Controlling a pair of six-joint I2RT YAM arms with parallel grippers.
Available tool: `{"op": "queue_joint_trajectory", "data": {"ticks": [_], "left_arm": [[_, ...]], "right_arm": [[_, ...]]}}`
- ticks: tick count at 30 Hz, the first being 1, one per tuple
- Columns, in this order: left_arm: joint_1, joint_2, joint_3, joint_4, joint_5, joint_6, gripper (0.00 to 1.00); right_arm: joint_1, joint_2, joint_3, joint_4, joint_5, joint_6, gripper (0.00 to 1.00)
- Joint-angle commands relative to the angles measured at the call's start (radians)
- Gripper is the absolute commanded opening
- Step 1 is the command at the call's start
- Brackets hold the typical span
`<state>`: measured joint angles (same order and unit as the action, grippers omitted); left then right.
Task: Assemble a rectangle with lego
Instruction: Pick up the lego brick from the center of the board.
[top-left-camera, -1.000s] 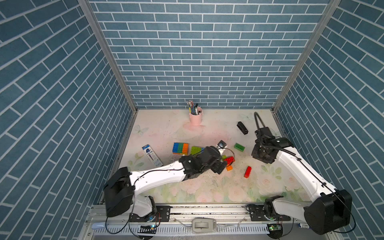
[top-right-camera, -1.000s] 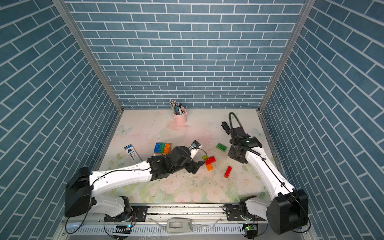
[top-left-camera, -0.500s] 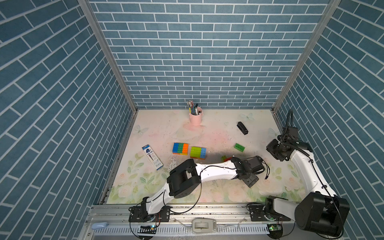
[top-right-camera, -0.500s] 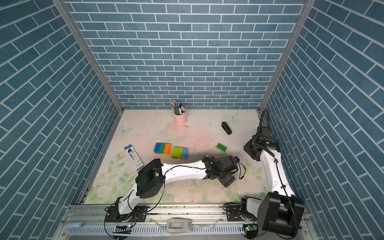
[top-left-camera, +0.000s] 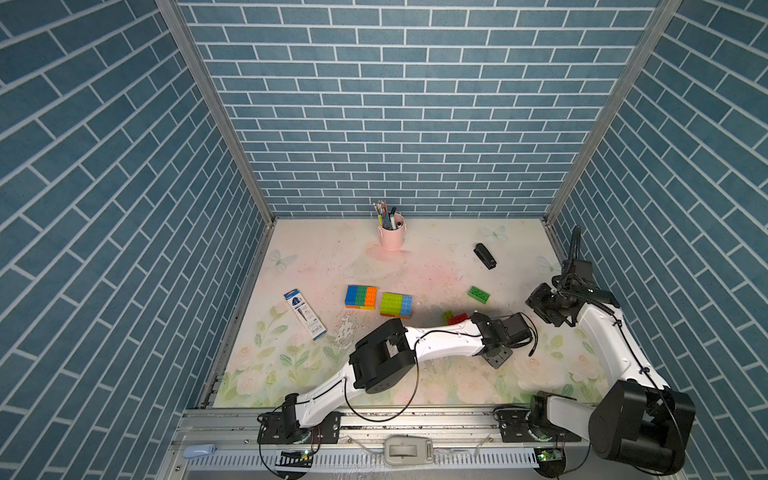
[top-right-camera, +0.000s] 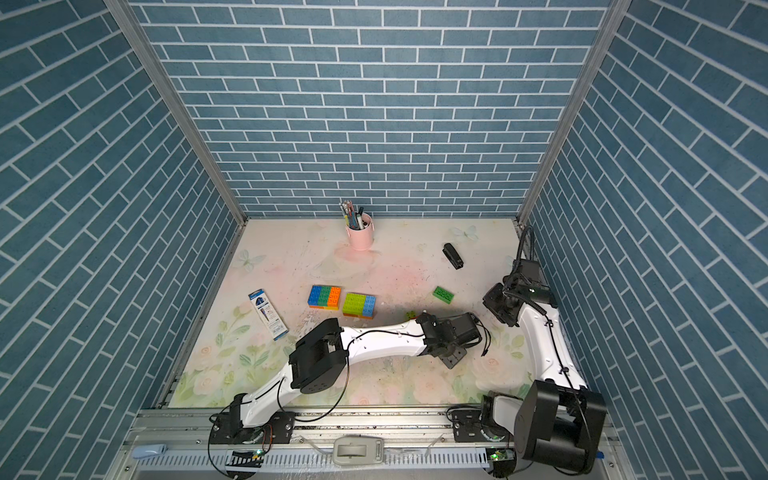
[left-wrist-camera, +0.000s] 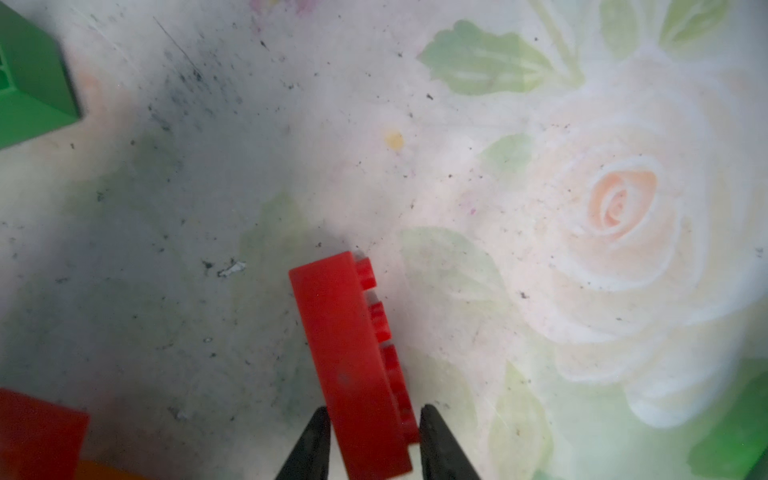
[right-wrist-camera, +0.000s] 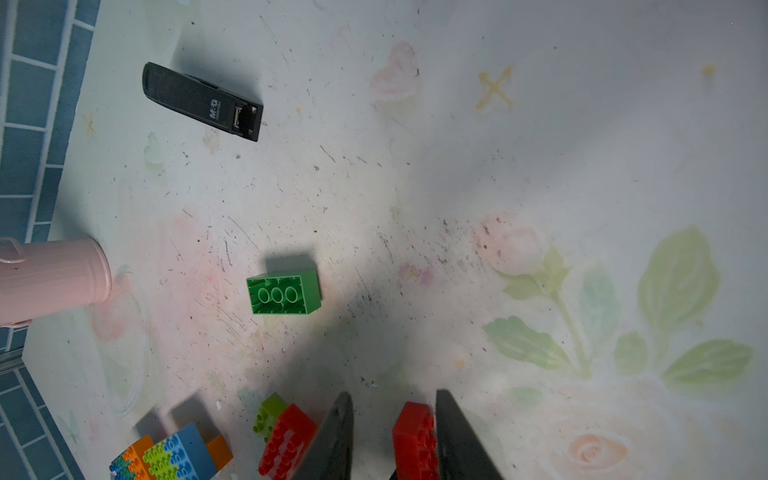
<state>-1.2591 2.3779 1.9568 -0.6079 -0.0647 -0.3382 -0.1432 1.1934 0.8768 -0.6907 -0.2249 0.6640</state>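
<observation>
My left gripper (left-wrist-camera: 374, 410) is shut on a red lego brick (left-wrist-camera: 349, 357), which stands on its side with the studs towards one finger. In both top views the left arm reaches across to the right middle of the mat, and its wrist (top-left-camera: 500, 332) hides that brick. A red and lime brick pair (top-left-camera: 455, 318) lies just behind it. Two built blocks sit mid-table: blue-green-orange (top-left-camera: 360, 296) and lime-blue (top-left-camera: 396, 304). A loose green brick (top-left-camera: 478, 294) lies upside down. My right gripper (right-wrist-camera: 392, 397) hangs raised near the right wall, jaws slightly apart and holding nothing. Between its fingers I see a red brick (right-wrist-camera: 413, 440) down on the mat.
A black stapler (top-left-camera: 484, 255) lies at the back right. A pink pen cup (top-left-camera: 392, 235) stands at the back centre, and a blue pen box (top-left-camera: 304, 308) lies at the left. Brick-pattern walls close in three sides.
The left arm swung from the red-lime cluster out to the right, and its jaws closed on the red brick. The right arm drew back towards the right wall.
</observation>
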Motion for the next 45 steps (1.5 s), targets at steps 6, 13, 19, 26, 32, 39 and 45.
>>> {"op": "queue_joint_trajectory", "data": {"ticks": [6,13,19,26,32,39,45], "left_arm": [[0.070,-0.226,-0.252,0.250,0.162,-0.011,0.11],[0.209,-0.559,-0.657,0.570,0.429,-0.194,0.09],[0.220,-0.631,-0.727,0.657,0.514,-0.206,0.09],[0.219,-0.655,-0.771,0.708,0.535,-0.227,0.08],[0.219,-0.673,-0.789,0.730,0.537,-0.236,0.08],[0.219,-0.693,-0.800,0.691,0.513,-0.221,0.45],[0.257,-0.811,-0.918,0.637,0.432,-0.145,0.77]], "right_arm": [[-0.004,-0.097,-0.044,-0.112,-0.132,-0.087,0.36],[0.095,-0.265,-0.060,-0.129,-0.502,0.012,0.53],[0.294,-0.259,-0.066,-0.007,-0.459,0.162,0.57],[0.345,-0.211,-0.051,0.018,-0.377,0.173,0.50],[0.392,-0.162,-0.056,0.043,-0.287,0.196,0.37],[0.428,-0.131,-0.049,-0.008,-0.170,0.216,0.16],[0.310,-0.179,-0.081,-0.249,0.027,0.224,0.05]]}}
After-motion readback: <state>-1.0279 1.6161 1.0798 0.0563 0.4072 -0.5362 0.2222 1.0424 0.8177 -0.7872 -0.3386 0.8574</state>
